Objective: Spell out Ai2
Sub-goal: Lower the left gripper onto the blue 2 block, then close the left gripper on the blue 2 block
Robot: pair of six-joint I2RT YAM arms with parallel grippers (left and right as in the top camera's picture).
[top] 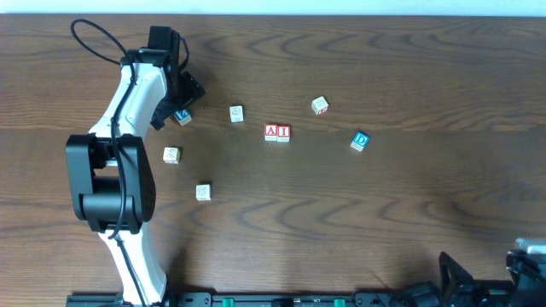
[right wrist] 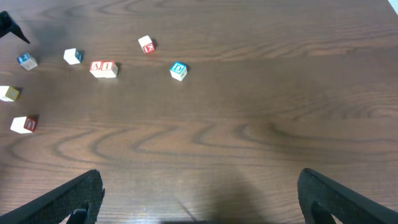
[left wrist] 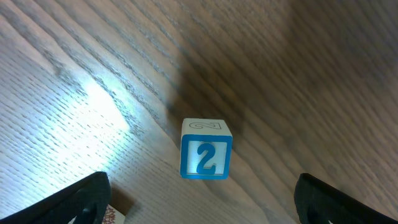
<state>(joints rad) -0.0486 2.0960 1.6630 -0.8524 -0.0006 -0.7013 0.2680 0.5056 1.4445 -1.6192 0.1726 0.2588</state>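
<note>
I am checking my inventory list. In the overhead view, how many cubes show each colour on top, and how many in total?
Red letter: 2 (A cube, I cube)
Blue character: 2 (2 cube, D cube)
Pale top: 4
Total: 8 cubes

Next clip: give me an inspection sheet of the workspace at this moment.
Surface: dark wood table, no spills seen.
Job's things: A cube and I cube touching, side by side; 2 cube apart, by the left arm.
Clutter: D cube; four pale cubes scattered.
Grippers: left gripper open over the 2 cube, not touching; right gripper open, empty.
Cables: black cable looped above the left arm.
Surroundings: pale strip past the far edge.
</note>
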